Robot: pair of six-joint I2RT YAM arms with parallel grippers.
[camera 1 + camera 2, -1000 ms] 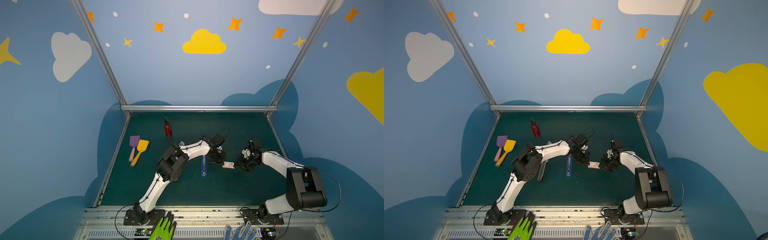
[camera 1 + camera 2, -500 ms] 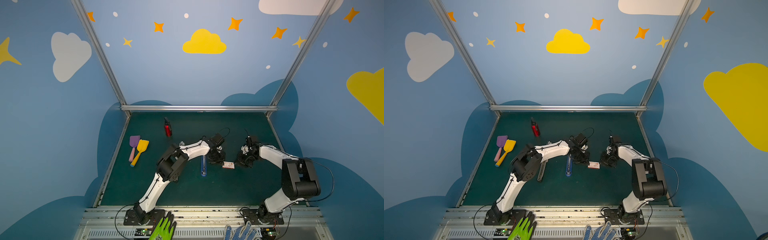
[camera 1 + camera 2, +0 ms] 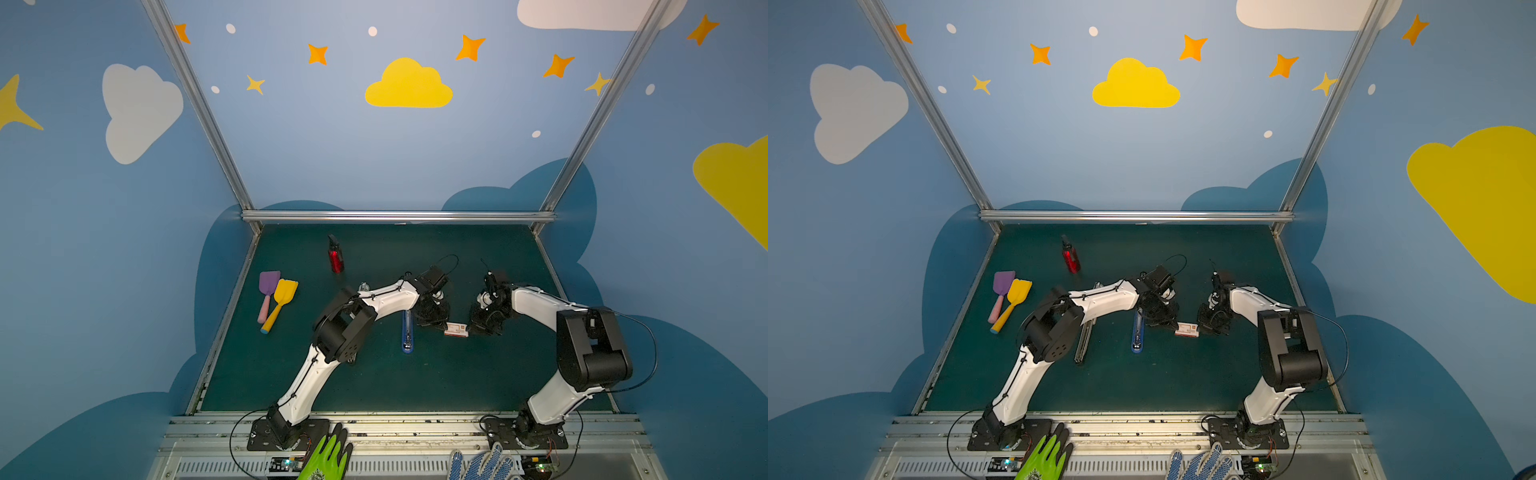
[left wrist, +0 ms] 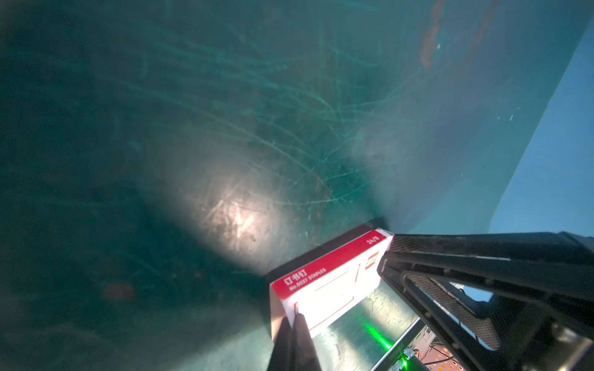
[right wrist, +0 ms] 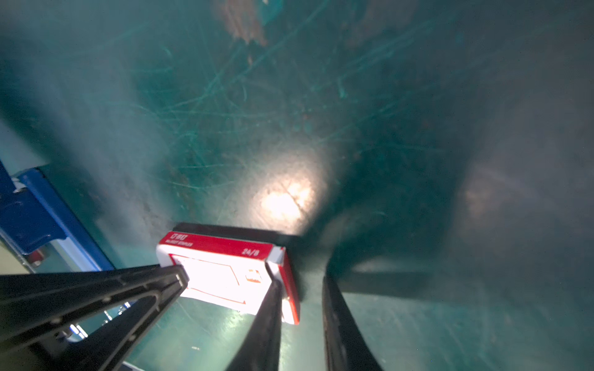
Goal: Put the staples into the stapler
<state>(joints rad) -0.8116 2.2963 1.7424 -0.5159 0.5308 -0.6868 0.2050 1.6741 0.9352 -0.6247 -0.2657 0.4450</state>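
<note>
Dark green scratched matting covers the counter. Near its middle lies the small flat white cardboard staple box with a red-printed label. It lies flat and looks closed, so the staples inside are hidden.

In both top views the staple box sits between the two arms. The left gripper is fully closed and has hold of nothing; its joined tips touch one short end of the staple box. The right gripper stands at the opposite end with its jaws partly apart. One finger crosses over the white top face, while the other is beyond the end, with bare mat between it and the cardboard. It clamps nothing.

Just beside the left gripper, on the side away from the staple box, lies the long blue stapler with grey metal along its middle. Farther left a long grey metal bar lies under the left arm, whose elbow covers part of it.

Well apart, near the left edge, a purple spatula and a yellow spatula lie close together. A small red bottle with a black top stands toward the back. On the metal rail in front rest a bright green glove and a white glove with blue dots.
</note>
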